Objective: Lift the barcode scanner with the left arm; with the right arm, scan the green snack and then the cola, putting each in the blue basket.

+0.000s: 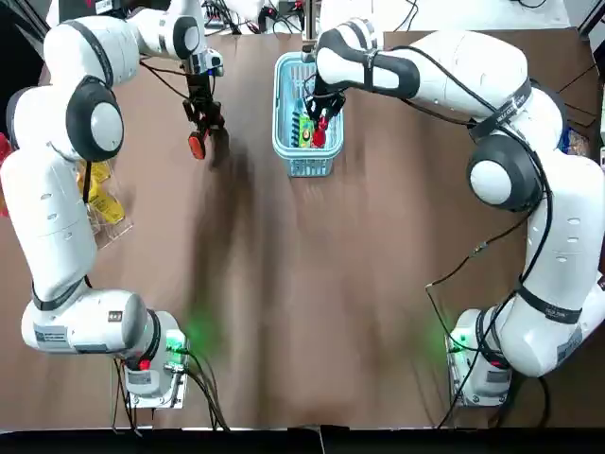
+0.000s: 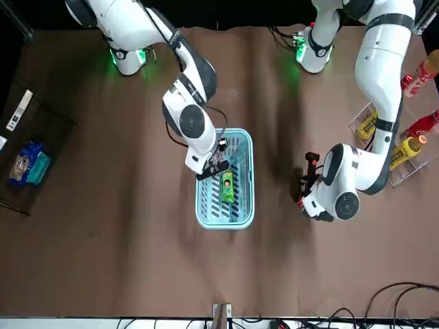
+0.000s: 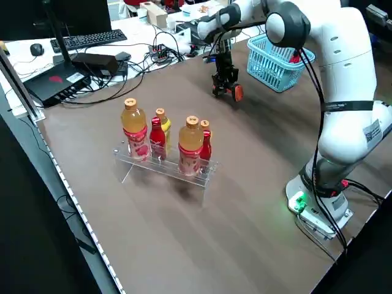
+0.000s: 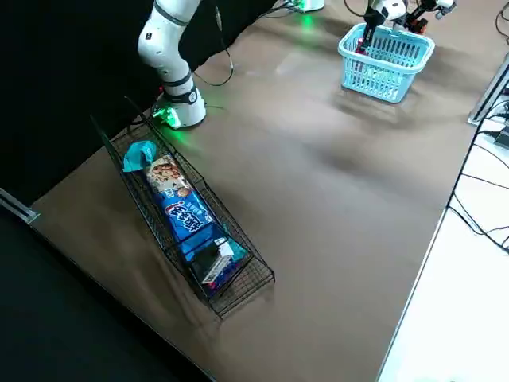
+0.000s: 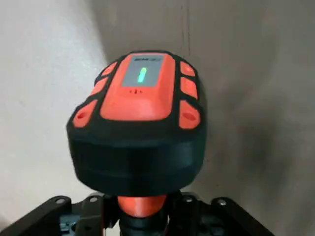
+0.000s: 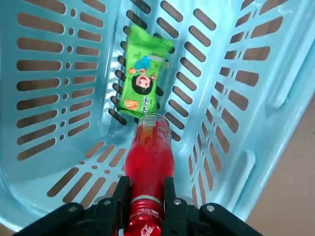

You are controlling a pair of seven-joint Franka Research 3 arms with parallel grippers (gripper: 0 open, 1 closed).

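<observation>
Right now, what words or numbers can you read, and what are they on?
No text reads clearly.
On the barcode scanner, gripped by the left tool: tiny print on top, blurred.
On the green snack in the blue basket: white characters, too small.
On the cola, gripped by the right tool in the basket: white script, unreadable.
On the blue packets: white print, blurred.

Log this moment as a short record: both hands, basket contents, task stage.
left hand: shut on barcode scanner, beside the blue basket
right hand: reaching into the basket, shut on cola bottle
green snack: lying on the basket floor
stage: snack placed; cola not yet released
</observation>
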